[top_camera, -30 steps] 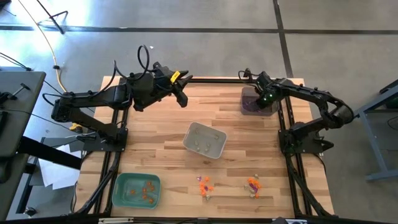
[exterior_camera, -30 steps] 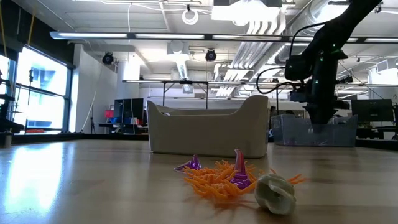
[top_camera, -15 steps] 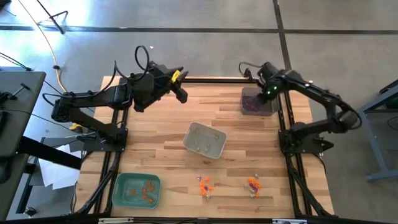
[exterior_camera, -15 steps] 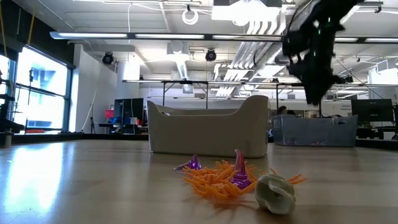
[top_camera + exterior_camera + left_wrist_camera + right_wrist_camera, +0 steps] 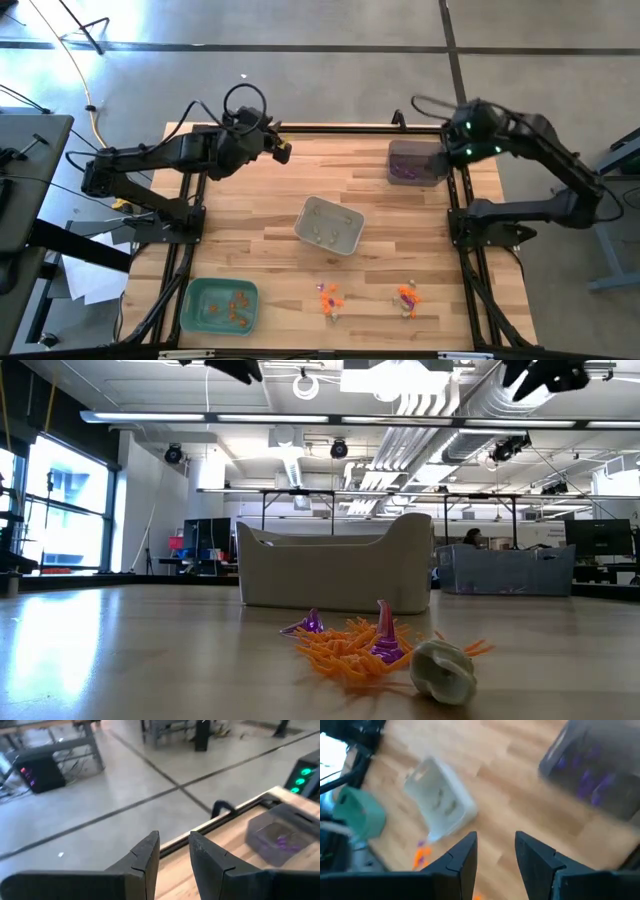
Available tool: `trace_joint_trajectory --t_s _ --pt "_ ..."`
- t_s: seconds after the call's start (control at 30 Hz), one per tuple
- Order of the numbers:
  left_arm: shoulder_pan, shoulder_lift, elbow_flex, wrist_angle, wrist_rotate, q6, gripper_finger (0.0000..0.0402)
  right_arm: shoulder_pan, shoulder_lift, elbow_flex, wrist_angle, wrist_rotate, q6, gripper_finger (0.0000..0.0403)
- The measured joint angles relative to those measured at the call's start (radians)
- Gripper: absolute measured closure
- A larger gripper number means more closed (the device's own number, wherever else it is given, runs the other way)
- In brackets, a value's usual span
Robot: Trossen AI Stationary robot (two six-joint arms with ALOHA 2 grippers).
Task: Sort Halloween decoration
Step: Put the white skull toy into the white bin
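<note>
Orange, purple and pale trinkets [image 5: 407, 297] lie by the surface's near edge, well apart from my right pincer [image 5: 441, 158], fingers parted, empty.

The high camera looks straight down on the whole bench [image 5: 400, 215]. The low camera sits at bench level, near the trinkets [image 5: 375, 645]. Both show the grey tray [image 5: 329, 225].
</note>
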Motion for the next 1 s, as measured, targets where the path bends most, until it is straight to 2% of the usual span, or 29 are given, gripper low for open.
trace_joint_trajectory --t_s 0.2,0.37,0.57,0.8,1.0 --pt "0.023 -0.007 0.0 -0.09 0.006 -0.032 0.0307 0.329 0.015 -0.001 -0.079 0.073 0.339 0.0275" --pt "0.028 -0.035 0.0 -0.164 0.011 -0.018 0.0307 0.604 0.092 -0.083 -0.028 0.073 0.548 0.0275" --pt "0.028 -0.099 -0.005 -0.345 0.168 -0.05 0.0307 0.887 0.178 -0.262 0.103 0.05 0.777 0.0275" --pt "-0.005 -0.236 -0.113 -0.502 0.289 -0.116 0.0307 1.096 0.225 -0.498 0.555 0.063 1.015 0.0275" --pt "-0.061 -0.362 -0.238 -0.448 0.403 -0.186 0.0307 1.188 0.29 -0.642 0.71 0.054 1.134 0.0275"
